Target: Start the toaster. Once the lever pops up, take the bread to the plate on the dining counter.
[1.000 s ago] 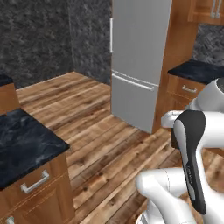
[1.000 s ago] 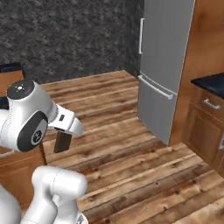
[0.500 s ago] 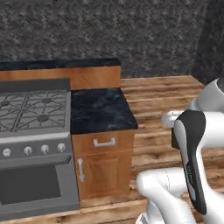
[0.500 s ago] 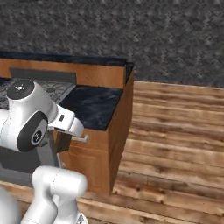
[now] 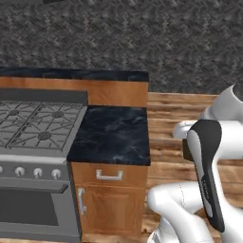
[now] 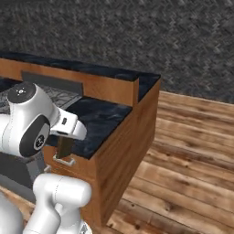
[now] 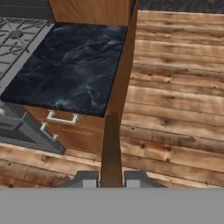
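My gripper point(image 7: 111, 177) is shut on the bread point(image 7: 111, 146), a thin brown slice seen edge-on that stands up between the two fingertips. From the right base camera the same bread point(image 6: 65, 145) hangs below the white hand, in front of the black worktop's point(image 6: 98, 119) wooden cabinet. The hand hovers over the wooden floor point(image 7: 175, 105), just off the cabinet's right corner. The toaster and the plate are out of view.
A gas stove point(image 5: 35, 126) with an oven door stands left of the black worktop point(image 5: 114, 135) with wooden drawer fronts. Behind them rises a wooden ledge point(image 5: 114, 93) topped by a dark strip. A dark stone wall point(image 5: 142, 38) closes the back; open wooden floor point(image 6: 192, 151) lies to the right.
The base has turned, so the whole picture swung: the fridge left the views and the stove and black worktop came in and grew nearer. The arm keeps its pose with the bread.
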{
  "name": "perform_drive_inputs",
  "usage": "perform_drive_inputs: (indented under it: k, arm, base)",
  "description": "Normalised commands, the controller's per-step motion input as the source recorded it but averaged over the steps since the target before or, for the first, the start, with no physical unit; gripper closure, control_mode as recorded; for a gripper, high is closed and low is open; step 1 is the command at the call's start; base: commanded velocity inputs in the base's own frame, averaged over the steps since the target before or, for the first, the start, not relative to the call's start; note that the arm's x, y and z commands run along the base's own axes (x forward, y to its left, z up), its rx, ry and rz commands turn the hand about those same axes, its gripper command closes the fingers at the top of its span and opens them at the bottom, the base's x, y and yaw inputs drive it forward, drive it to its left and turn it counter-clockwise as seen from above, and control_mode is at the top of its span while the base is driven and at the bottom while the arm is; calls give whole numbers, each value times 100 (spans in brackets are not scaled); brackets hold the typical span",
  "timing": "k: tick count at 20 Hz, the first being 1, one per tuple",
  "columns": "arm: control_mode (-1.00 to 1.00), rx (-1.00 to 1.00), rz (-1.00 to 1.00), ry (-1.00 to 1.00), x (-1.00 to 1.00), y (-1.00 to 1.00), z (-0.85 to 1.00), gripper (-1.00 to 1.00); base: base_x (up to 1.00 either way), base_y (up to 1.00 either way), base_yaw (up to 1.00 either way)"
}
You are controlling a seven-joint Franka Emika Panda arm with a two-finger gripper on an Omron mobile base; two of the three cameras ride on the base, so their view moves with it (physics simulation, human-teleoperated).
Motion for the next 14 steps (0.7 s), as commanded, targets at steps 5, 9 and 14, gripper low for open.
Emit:
perform_drive_inputs:
  k: [5,9,14]
  arm:
    - [100,0,0,0,0,0,0,100]
    - [100,0,0,0,0,0,0,100]
    - [100,0,0,0,0,0,0,100]
  base:
    - [51,-100,13]
    - [46,-100,8]
    - [54,-100,11]
